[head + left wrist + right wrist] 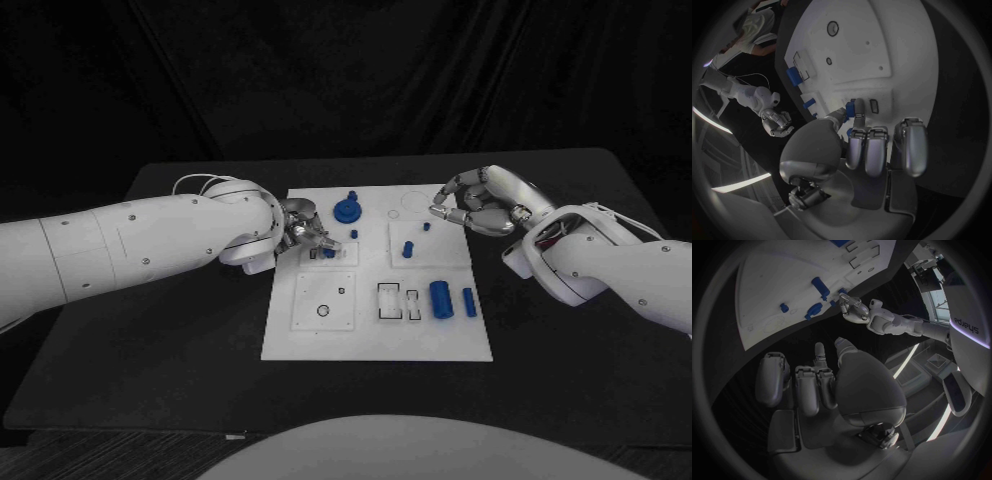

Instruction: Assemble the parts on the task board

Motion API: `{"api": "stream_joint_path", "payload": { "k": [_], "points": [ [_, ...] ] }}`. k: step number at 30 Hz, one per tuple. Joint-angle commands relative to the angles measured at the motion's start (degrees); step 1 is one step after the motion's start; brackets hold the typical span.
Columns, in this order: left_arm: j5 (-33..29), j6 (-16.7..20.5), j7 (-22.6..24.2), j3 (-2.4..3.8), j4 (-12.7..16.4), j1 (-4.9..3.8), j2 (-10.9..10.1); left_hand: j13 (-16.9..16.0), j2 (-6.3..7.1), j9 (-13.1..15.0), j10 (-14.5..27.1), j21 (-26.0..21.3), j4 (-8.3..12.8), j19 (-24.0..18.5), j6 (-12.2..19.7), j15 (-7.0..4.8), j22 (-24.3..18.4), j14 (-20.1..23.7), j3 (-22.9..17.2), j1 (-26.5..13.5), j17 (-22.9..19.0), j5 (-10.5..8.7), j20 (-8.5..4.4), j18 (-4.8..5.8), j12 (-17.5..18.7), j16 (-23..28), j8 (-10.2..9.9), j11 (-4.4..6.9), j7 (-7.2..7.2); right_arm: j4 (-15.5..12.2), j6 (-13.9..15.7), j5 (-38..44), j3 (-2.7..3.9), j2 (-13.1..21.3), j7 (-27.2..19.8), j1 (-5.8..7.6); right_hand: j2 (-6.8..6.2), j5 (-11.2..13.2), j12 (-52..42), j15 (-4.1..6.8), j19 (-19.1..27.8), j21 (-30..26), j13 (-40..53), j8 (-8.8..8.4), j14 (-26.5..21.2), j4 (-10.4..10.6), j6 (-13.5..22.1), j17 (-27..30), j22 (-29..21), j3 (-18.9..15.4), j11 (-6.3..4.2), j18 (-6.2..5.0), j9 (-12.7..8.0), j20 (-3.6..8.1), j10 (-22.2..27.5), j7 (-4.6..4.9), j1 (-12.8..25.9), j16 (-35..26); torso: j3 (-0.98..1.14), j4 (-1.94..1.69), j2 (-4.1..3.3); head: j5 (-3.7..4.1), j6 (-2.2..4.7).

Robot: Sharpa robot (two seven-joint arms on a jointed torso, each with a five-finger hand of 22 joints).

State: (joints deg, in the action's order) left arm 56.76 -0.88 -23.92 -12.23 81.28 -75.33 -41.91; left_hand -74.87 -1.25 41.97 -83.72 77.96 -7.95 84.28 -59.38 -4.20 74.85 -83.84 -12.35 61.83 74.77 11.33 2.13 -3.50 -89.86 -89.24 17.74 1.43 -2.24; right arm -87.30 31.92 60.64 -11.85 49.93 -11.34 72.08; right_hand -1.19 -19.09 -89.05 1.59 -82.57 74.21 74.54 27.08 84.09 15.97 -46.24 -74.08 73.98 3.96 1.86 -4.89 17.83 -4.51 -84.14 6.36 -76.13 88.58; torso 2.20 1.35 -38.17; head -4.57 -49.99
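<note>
Assembly looks part done, judging by how the blue parts lie: the white task board (378, 340) sits in the middle of the black counter (173, 350), with a blue knob-like part (348, 210) standing near its far edge, a small blue peg (408, 248) in the square panel toward the far right corner, and two blue cylinders (441, 299) lying side by side near the right edge, beside two empty outlined slots. Those cylinders seem parked within reach for slots not yet filled.

At the board's left edge, toward the far corner, the left hand (296, 232) has its fingers (856, 111) drawn in on a small blue part (329, 252) at a recess there; the left wrist view shows thumb and fingertip pinching the piece against the board, probably to seat it, while the other fingers are curled back out of the way.

Off the far right corner hovers the right hand (483, 208), its fingers (817, 382) curled in loosely; nothing is visible in them, and it touches no part, likely waiting its turn.
</note>
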Motion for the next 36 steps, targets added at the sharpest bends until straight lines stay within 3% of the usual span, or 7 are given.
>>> {"api": "stream_joint_path", "payload": {
  "k": [1, 5, 7, 22, 28, 32, 36],
  "points": [
    [-0.5, -1.3, 0.7, 0.04, 0.0, 0.12, 0.2, -15.1, -0.05, 1.3, -6.3, -0.9, 1.5, 0.4, -0.4, -0.78, 11.4, -6.2, -0.7, 1.3, 15.2, 2.07, -0.59, 0.66, -0.1, -0.8, -0.2, 0.74, 0.45, 0.0, -0.2, 0.0, 0.04, 0.0, 1.0, -0.15, 1.27, -1.6, -1.0, 0.03, 0.6, -1.1, 15.5, 0.92, 5.9, 0.4, 0.6, -15.9, 10.8, 0.1, 0.21, 0.98, 0.2, -0.10, -5.9, -0.05, 0.7, 1.4, -0.01, 0.02, 0.00, 0.02, -0.01],
    [-0.5, -1.4, 0.6, 0.04, 0.0, 0.13, 0.2, -15.1, 0.01, 2.5, -6.3, -0.8, 2.9, 0.5, -0.4, -1.02, 11.4, -6.2, -1.4, 2.7, 15.2, 6.43, -0.86, 0.67, -0.1, -0.8, 0.8, 1.01, 0.74, 0.1, -0.2, 0.0, 0.04, 0.0, 1.0, -0.16, 1.27, -1.6, -1.0, 0.03, 0.6, -1.1, 15.5, 0.92, 5.9, 0.4, 0.6, -15.9, 10.8, 0.1, 0.21, 0.98, 0.2, -0.10, -5.9, -0.05, 0.7, 1.4, 0.00, 0.00, -0.01, 0.04, -0.01],
    [-0.5, -1.4, 0.5, 0.04, 0.0, 0.14, 0.3, -15.1, 0.00, 2.9, -6.3, -0.8, 3.2, 0.5, -0.2, -1.08, 11.4, -6.2, -1.8, 3.0, 15.2, 7.69, -0.90, 0.68, -0.1, -0.8, 1.0, 1.08, 0.81, 0.1, -0.2, 0.0, 0.04, 0.0, 1.0, -0.17, 1.27, -1.6, -1.0, 0.03, 0.6, -1.1, 15.5, 0.92, 5.9, 0.4, 0.6, -15.9, 10.8, 0.1, 0.21, 0.98, 0.2, -0.10, -5.9, -0.05, 0.7, 1.4, 0.01, 0.00, 0.00, 0.04, -0.01],
    [-0.5, -0.7, 0.0, 0.04, 0.0, 0.18, 0.2, -15.1, -0.44, 3.8, -6.3, -0.6, 3.1, 0.6, -0.7, -1.25, 11.5, -6.2, -2.7, 2.7, 15.2, 9.62, -1.04, 0.74, -0.1, -0.8, 2.0, 1.27, 1.04, 0.1, -0.4, 0.0, 0.04, 0.0, 1.1, -0.36, 1.27, -1.6, -1.0, 0.02, 0.6, -1.1, 15.5, 0.94, 5.9, 0.3, 0.6, -15.9, 10.8, 0.2, 0.21, 0.97, 0.2, -0.11, -5.9, -0.04, 0.5, 1.4, -0.01, 0.02, -0.02, 0.02, -0.01],
    [-0.5, -0.6, 0.0, 0.04, 0.0, 0.19, 0.3, -15.1, -0.25, 4.3, -6.3, -0.7, 2.2, 0.6, -0.6, -1.32, 11.5, -6.2, -2.6, 1.5, 15.2, 6.63, -1.14, 0.73, -0.1, -0.8, 2.4, 1.32, 1.07, 0.2, -0.4, 0.0, 0.04, 0.0, 1.2, -0.40, 1.27, -1.6, -1.0, 0.02, 0.6, -1.1, 15.5, 0.94, 5.9, 0.3, 0.6, -15.9, 10.8, 0.2, 0.21, 0.97, 0.2, -0.11, -5.9, -0.04, 0.5, 1.4, -0.02, 0.01, 0.00, 0.04, -0.01],
    [-0.5, -0.7, 0.0, 0.04, -0.1, 0.21, 0.4, -15.1, -0.19, 4.5, -6.3, -0.7, 0.8, 0.7, -0.5, -1.27, 11.5, -6.2, -1.8, 0.0, 15.2, 2.20, -1.12, 0.74, -0.1, -0.8, 2.5, 1.24, 0.96, 0.2, -0.5, 0.0, 0.04, 0.0, 1.2, -0.42, 1.27, -1.6, -1.0, 0.02, 0.6, -1.1, 15.5, 0.94, 5.9, 0.3, 0.6, -15.9, 10.8, 0.2, 0.21, 0.97, 0.2, -0.11, -5.9, -0.04, 0.5, 1.4, -0.03, 0.00, 0.01, 0.09, -0.01],
    [-0.5, -0.8, -0.3, 0.04, -0.1, 0.23, 0.4, -15.1, -0.21, 4.6, -6.3, -0.6, 0.0, 0.7, -0.6, -1.24, 11.5, -6.2, -1.2, -0.7, 15.2, 0.44, -1.10, 0.75, -0.1, -0.8, 2.6, 1.20, 0.95, 0.1, -0.5, 0.0, 0.04, 0.0, 1.3, -0.42, 1.28, -1.7, -1.0, 0.02, 0.6, -1.1, 15.5, 0.96, 5.9, 0.3, 0.7, -15.9, 10.8, 0.2, 0.21, 0.96, 0.2, -0.11, -5.9, -0.04, 0.5, 1.4, -0.02, 0.01, 0.00, 0.10, -0.01]
  ]
}}
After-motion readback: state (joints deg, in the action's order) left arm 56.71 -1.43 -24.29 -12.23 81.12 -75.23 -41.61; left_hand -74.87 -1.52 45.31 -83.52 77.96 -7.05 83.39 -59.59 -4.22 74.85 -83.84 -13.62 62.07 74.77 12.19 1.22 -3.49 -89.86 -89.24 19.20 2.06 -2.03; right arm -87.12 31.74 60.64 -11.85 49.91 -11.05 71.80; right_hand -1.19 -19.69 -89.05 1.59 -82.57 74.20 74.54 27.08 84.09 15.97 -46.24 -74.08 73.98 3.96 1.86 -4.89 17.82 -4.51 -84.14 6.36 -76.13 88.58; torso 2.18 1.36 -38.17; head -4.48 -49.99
